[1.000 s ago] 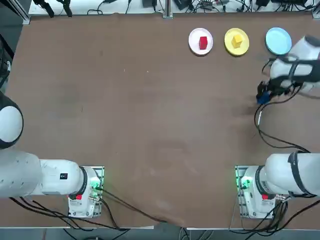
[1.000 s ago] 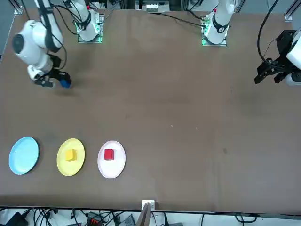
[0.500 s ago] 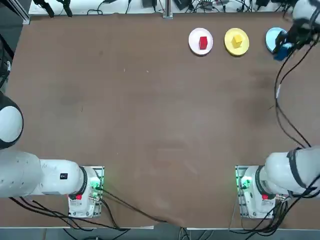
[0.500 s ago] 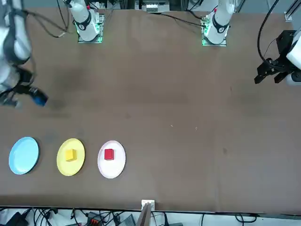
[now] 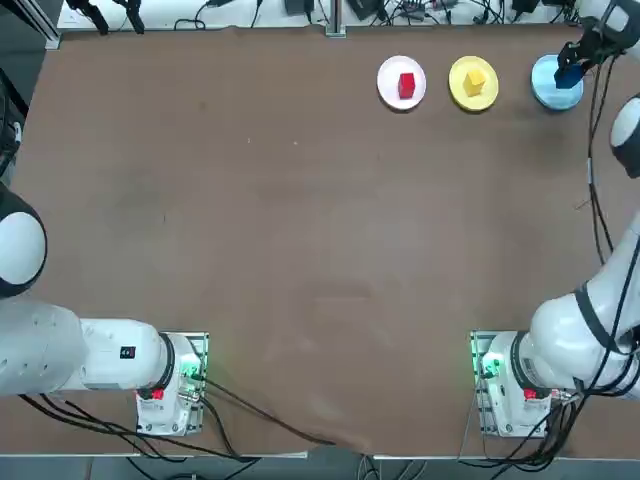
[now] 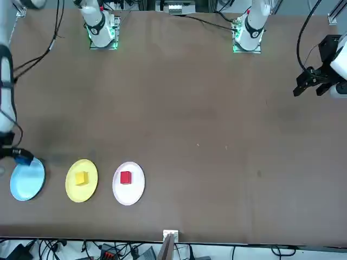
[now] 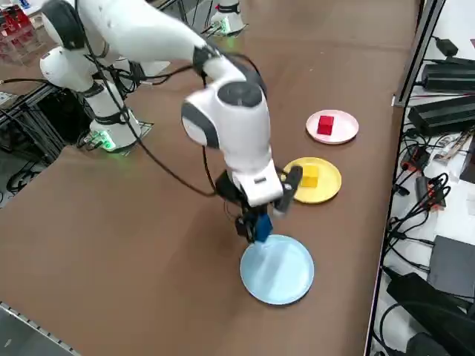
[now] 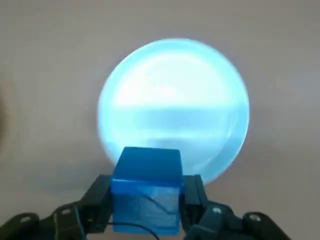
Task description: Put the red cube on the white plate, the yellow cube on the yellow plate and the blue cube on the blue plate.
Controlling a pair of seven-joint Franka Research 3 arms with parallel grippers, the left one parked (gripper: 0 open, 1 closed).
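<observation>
Right gripper clamped the blue cube by its flat sides — light, rigid, likely secure — above the blue plate's six-o'clock rim.

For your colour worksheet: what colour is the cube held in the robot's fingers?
Deep blue. The blue cube shows best in the right wrist view.

The top camera looks straight down on the whole bench, the front one faces it from across, the raised side camera slants over its right edge, and the wrist camera hangs close above the blue plate, which all four share.
</observation>
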